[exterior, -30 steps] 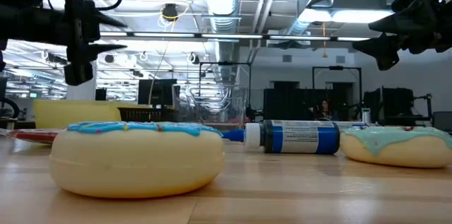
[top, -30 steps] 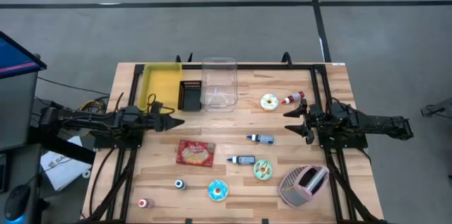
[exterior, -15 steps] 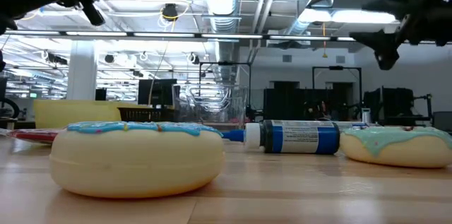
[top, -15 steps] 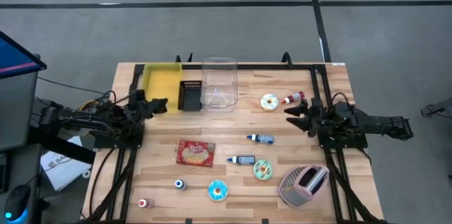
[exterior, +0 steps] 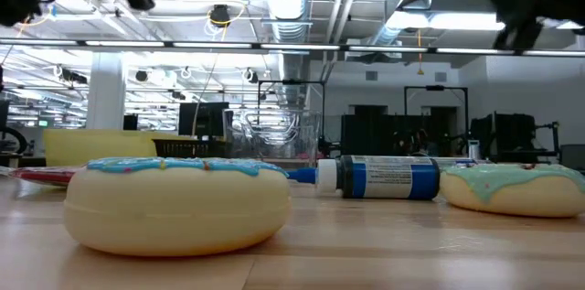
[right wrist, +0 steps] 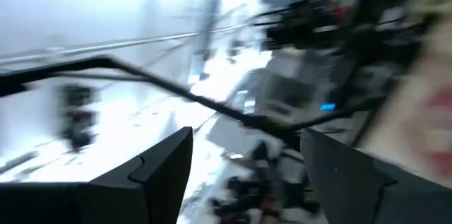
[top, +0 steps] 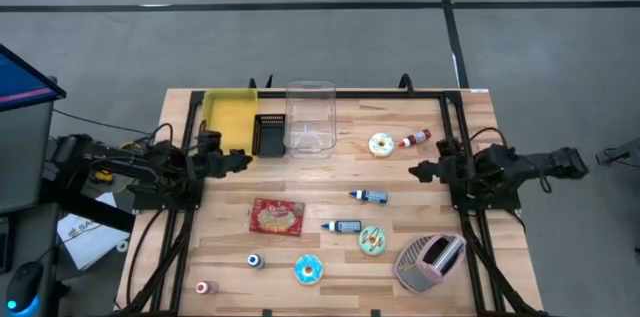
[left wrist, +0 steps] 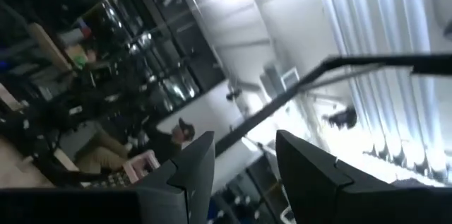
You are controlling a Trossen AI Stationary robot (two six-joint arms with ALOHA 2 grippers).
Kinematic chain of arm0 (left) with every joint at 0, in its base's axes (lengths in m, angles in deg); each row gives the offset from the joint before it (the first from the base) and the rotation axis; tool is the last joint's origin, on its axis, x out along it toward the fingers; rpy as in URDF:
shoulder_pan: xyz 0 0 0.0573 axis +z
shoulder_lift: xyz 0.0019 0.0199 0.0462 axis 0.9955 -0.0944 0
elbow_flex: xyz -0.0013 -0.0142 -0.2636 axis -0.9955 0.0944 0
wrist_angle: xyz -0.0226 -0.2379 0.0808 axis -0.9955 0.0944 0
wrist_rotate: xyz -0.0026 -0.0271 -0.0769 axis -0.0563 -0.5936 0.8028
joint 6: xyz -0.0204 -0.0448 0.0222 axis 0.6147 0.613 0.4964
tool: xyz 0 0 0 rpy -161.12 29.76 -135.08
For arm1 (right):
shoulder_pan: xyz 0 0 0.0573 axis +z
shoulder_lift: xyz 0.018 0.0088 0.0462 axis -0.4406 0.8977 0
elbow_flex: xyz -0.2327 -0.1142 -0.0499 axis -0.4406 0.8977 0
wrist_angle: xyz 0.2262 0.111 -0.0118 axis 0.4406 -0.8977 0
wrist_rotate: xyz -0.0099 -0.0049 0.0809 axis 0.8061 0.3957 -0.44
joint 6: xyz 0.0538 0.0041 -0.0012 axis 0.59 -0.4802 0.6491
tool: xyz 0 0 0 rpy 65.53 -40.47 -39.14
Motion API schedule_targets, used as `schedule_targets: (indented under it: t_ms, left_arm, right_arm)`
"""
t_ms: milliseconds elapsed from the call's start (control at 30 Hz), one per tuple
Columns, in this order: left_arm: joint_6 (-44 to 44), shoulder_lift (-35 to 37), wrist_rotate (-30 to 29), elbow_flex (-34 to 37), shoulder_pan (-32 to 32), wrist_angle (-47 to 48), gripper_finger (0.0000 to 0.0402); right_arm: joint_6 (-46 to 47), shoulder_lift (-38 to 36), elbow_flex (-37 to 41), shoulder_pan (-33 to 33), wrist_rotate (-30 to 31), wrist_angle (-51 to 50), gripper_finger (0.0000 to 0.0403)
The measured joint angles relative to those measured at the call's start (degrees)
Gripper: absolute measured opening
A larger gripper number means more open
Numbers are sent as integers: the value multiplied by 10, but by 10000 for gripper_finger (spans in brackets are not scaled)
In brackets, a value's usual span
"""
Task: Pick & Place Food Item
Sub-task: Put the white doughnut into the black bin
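So far nothing is held: the left gripper (top: 244, 160) hangs at the left of the frame beside the yellow bin (top: 228, 117) with jaws partly open and empty, and the right gripper (top: 417, 171) at the right has jaws partly open and empty. Food lies untouched on the wooden tabletop (top: 330, 187): a snack packet (top: 276, 216), a blue donut (top: 308, 270) and a white donut (top: 381, 143). Small bottles crowd the donuts, so a careless descent could knock one away. Grey floor surrounds the table.
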Motion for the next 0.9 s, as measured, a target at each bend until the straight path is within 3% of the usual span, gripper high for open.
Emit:
schedule_targets:
  t_ms: [167, 267, 367, 467, 533, 700, 800, 900]
  left_arm:
    - [-111, -52, 15, -66, -5, -20, 147]
    - [-192, -61, 14, -99, -5, -36, 147]
    - [-264, -62, 15, -123, -4, -43, 147]
    - [-299, -54, 14, -139, -1, -43, 147]
    - [-304, -47, 14, -144, 3, -43, 147]
    - [-305, -34, 4, -145, 15, -42, 147]
    - [-315, -32, 0, -145, 15, -43, 147]
    - [-332, -32, -7, -145, 15, -43, 147]
  right_arm:
    - [-94, 102, -45, 52, 46, 157, 255]
    - [-165, 169, -101, 65, 83, 156, 255]
    - [-249, 234, -151, 60, 170, 154, 255]
    - [-241, 285, -192, 38, 213, 123, 255]
    - [-211, 312, -218, 19, 189, 77, 255]
    - [-142, 377, -303, -22, 43, -54, 255]
    - [-141, 423, -376, -53, -62, -125, 255]
    - [-177, 469, -465, -94, -156, -262, 255]
